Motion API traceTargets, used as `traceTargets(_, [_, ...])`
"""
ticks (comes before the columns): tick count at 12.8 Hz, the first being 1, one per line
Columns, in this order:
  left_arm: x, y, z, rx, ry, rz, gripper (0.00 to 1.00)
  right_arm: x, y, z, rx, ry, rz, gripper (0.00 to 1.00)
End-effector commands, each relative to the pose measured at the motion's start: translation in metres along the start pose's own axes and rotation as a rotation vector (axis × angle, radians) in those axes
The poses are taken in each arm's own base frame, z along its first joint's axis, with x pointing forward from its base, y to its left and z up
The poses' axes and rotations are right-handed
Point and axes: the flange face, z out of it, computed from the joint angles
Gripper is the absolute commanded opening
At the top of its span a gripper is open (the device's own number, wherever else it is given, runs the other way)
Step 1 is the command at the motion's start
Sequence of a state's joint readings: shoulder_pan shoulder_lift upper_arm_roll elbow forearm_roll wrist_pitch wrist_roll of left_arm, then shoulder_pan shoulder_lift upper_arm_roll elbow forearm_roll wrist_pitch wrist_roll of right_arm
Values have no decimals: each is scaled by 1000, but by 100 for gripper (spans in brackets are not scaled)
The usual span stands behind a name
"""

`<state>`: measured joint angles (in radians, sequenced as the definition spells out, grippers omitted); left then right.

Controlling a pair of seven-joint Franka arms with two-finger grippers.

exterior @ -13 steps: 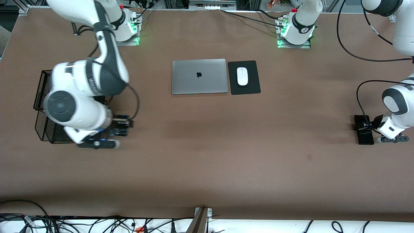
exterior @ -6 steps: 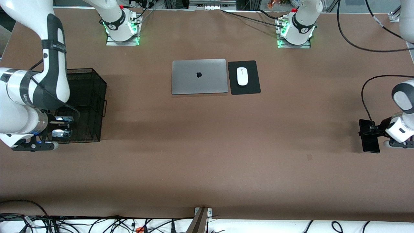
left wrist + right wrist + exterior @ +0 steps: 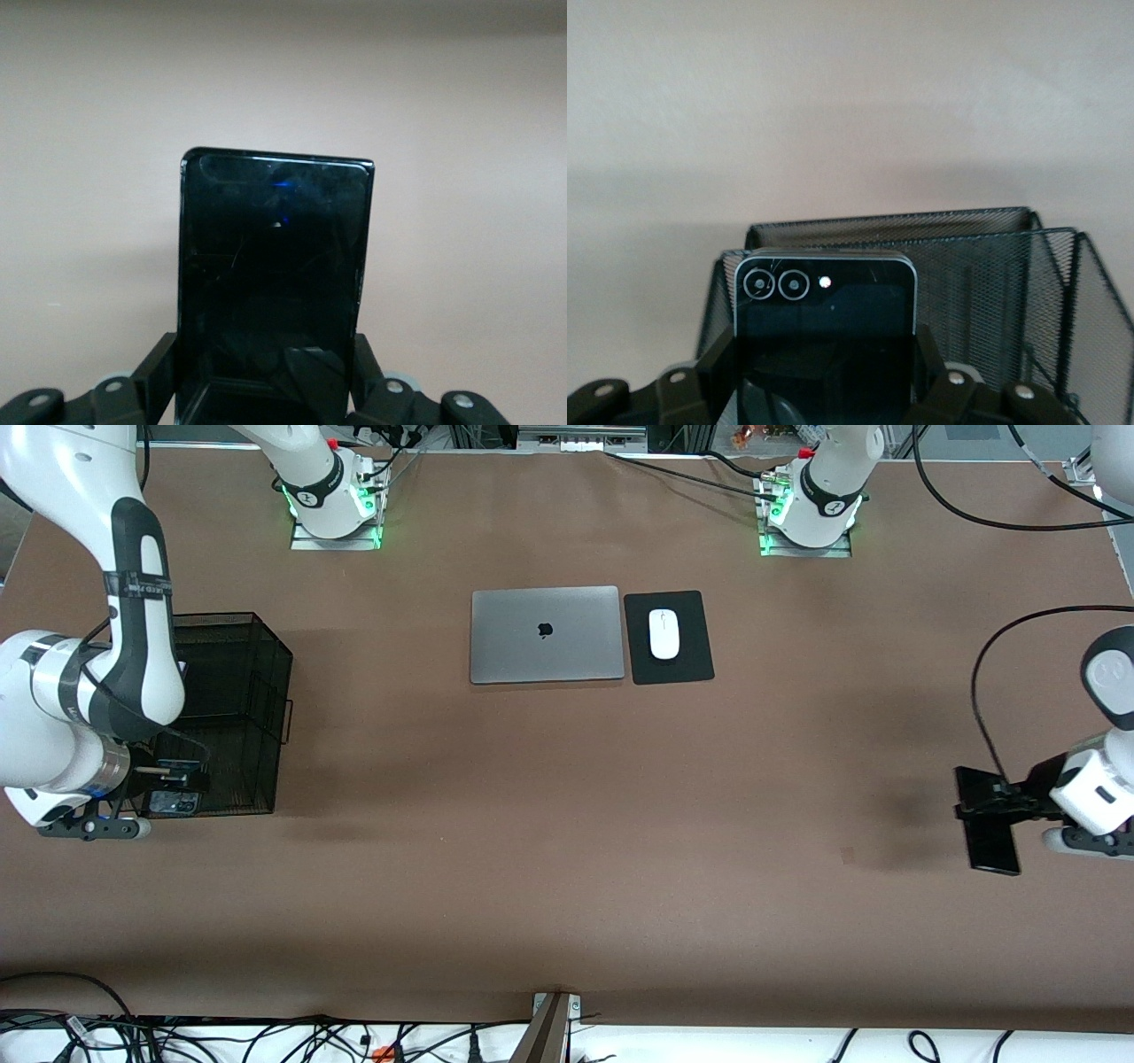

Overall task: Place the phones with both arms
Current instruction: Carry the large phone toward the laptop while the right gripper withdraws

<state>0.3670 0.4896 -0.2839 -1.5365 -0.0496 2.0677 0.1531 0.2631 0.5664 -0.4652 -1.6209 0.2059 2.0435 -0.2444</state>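
The left gripper [image 3: 997, 808] has carried the long black phone [image 3: 990, 833] nearer the camera, clamped by its sides above the table [image 3: 567, 824]. Right gripper [image 3: 173, 779] pinches the squarish phone [image 3: 173, 804] upright over the mesh basket [image 3: 239, 691], poised for dropping in.

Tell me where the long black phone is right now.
The long black phone is clamped in the left end effector, up over bare table at the left arm's end, well clear of the laptop.
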Motion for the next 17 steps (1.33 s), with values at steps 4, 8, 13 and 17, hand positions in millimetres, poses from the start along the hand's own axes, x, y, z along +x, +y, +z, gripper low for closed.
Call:
traceTargets(4, [-2,222,49,-41,-87,-117,33,-28,22,43,39,3,-29,34])
traceTargets(8, [-11,337,83,-86,-42,-168,33,-36,30,59,42,-21,-20,56])
traceTargets(13, [-36,454,133,-116,2,-162,33,-26,26,39,34,19,-33,100])
traceTargets(17, [-68,525,191,-75,42,-95,34,-12,18,-14,31,14,-72,100])
